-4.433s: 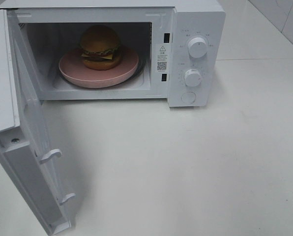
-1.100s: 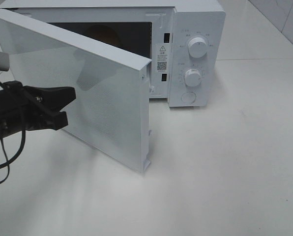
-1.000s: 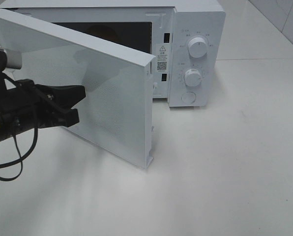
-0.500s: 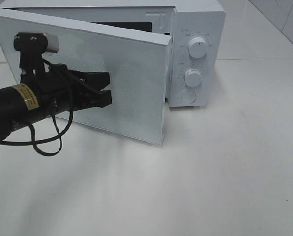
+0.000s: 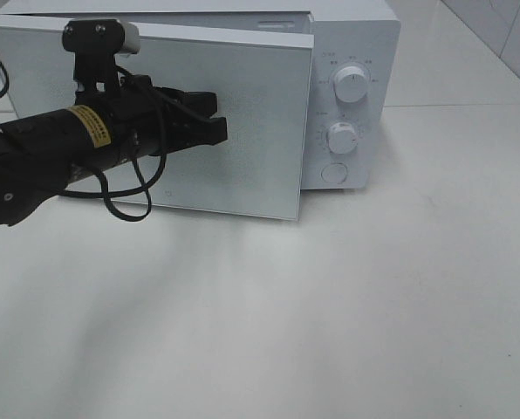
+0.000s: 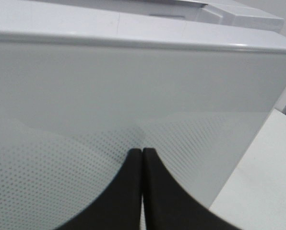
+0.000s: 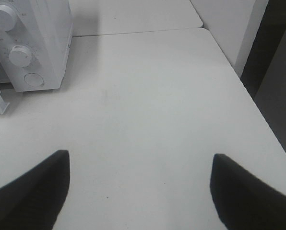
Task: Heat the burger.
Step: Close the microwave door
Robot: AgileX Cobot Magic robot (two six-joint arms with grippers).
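Tabletop spreads beside door (seemingly ajar), tool touching.

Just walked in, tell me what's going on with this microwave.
The left arm's tool, shut, is set against the front of the microwave door, which stands almost closed but not yet flush with the microwave. The burger is out of sight behind the door. The right tool hangs open above the table, holding nothing. Nothing touches the upper knob or the lower knob.
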